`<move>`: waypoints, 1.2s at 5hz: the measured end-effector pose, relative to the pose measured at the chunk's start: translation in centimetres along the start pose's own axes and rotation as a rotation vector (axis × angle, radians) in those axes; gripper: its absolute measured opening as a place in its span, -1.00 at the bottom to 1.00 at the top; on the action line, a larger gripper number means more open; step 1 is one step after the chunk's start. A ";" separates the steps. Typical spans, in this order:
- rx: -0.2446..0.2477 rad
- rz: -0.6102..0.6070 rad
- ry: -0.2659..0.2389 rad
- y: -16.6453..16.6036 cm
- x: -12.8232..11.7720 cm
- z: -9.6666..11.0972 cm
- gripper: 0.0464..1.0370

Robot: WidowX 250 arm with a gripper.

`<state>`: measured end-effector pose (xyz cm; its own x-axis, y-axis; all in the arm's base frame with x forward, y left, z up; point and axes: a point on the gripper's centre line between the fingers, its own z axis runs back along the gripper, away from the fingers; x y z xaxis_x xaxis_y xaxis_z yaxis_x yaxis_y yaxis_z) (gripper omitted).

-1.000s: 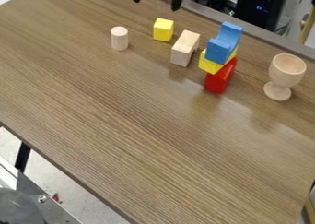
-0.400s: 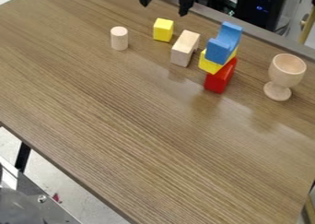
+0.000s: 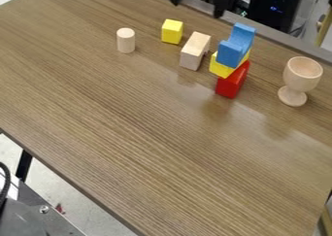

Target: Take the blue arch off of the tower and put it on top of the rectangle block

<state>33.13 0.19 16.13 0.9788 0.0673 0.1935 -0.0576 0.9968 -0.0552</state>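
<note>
Field notes for you: gripper [image 3: 198,8] at the top edge of the frame, slightly right of centre, jaws wide apart. Your blue arch [image 3: 230,53] sits upper right, atop the yellow block [image 3: 220,71], with the red block [image 3: 229,87] at the tower's base. Close on the tower's left, mind the pale rectangle block [image 3: 192,57]; the yellow cube [image 3: 172,32] stands near its upper left. Farther left, an upright wooden cylinder [image 3: 125,42]. Toward the right edge, a wooden goblet [image 3: 301,75] stands upright, apart from the tower.
</note>
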 end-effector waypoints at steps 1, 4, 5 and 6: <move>-0.001 -0.007 0.026 -1.1 0.3 -1.2 0.92; 0.018 -0.031 0.116 -2.8 1.3 -5.7 0.92; 0.017 -0.037 0.113 -2.8 1.3 -5.9 0.92; 0.016 -0.036 0.115 -2.8 1.1 -6.2 0.92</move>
<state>35.53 -2.83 10.46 0.9963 0.0271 0.0815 -0.0244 0.9991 -0.0345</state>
